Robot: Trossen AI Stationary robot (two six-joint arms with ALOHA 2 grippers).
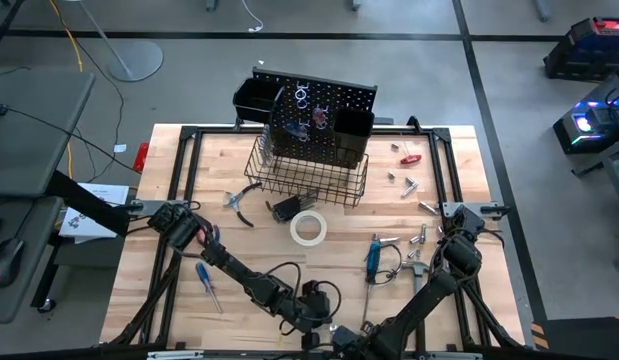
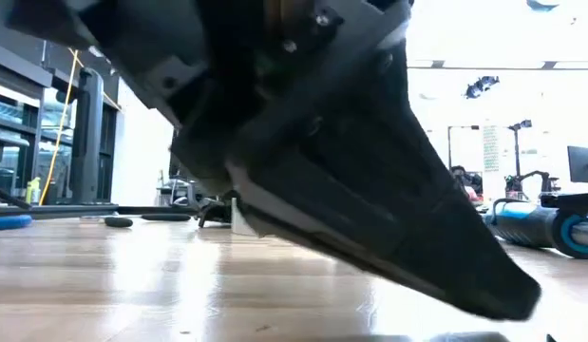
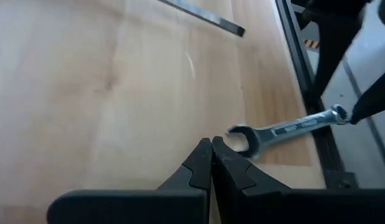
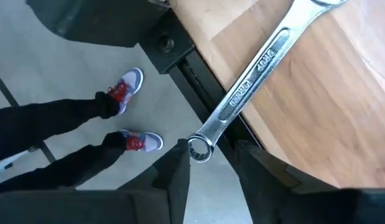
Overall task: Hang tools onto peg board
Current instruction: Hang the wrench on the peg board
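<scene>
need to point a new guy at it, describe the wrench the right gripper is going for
Start at the wooden table and go to its front edge, nearest the arms' bases. There a long silver wrench lies across the black edge rail, its ring end sticking out over the floor between the fingers of the right gripper. No other tool overhangs the table.

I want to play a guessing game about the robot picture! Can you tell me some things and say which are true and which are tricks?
1. The long silver metal wrench sticks out past the edge of the pale wooden table. True.
2. The left tool is wide open. False: its fingers are pressed together.
3. The white round tape roll hangs on the upright black holed peg board. False: it lies on the table.
4. The wrench's ring end sits between the right tool's fingers. True.
</scene>
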